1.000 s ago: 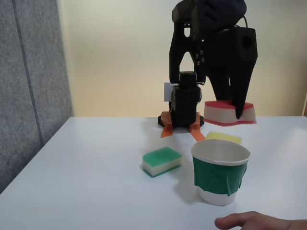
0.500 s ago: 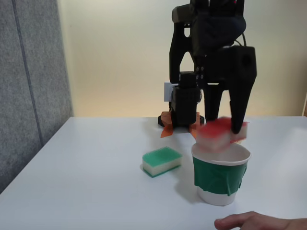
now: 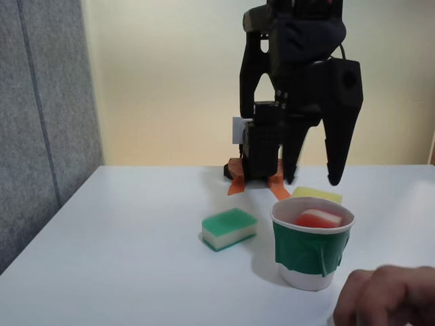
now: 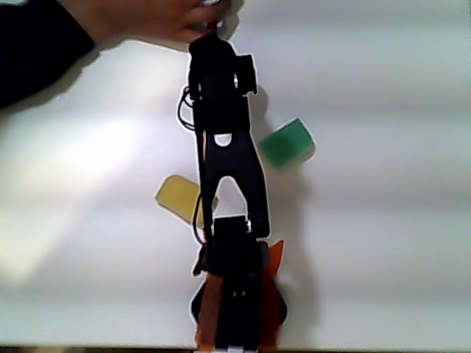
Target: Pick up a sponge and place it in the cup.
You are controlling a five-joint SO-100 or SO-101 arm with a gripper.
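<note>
1. The sponge (image 3: 318,219) (red top, white foam) is sitting inside the cup (image 3: 312,252), tilted a bit, with its upper part showing through the opening, below the rim, in the fixed view.
2. The gripper (image 3: 312,182) hangs right above the cup with its two black fingers spread apart and nothing between them, so it's let go.
3. The cup is white paper with a dark green band round the middle, standing upright on the white table (image 3: 122,272).
4. A green sponge (image 3: 230,228) lies flat on the table just left of the cup in the fixed view, not touching it.
5. A yellow sponge (image 3: 317,195) lies behind the cup, partly hidden by the rim; in the other view (image 4: 176,197) it sits beside the arm.
6. A person's hand (image 3: 386,296) is at the bottom right corner of the fixed view, near the cup. In the other view a hand (image 4: 151,18) reaches in at the top, by the arm's end; pretty washed out, so I can't tell if it touches the cup.
</note>
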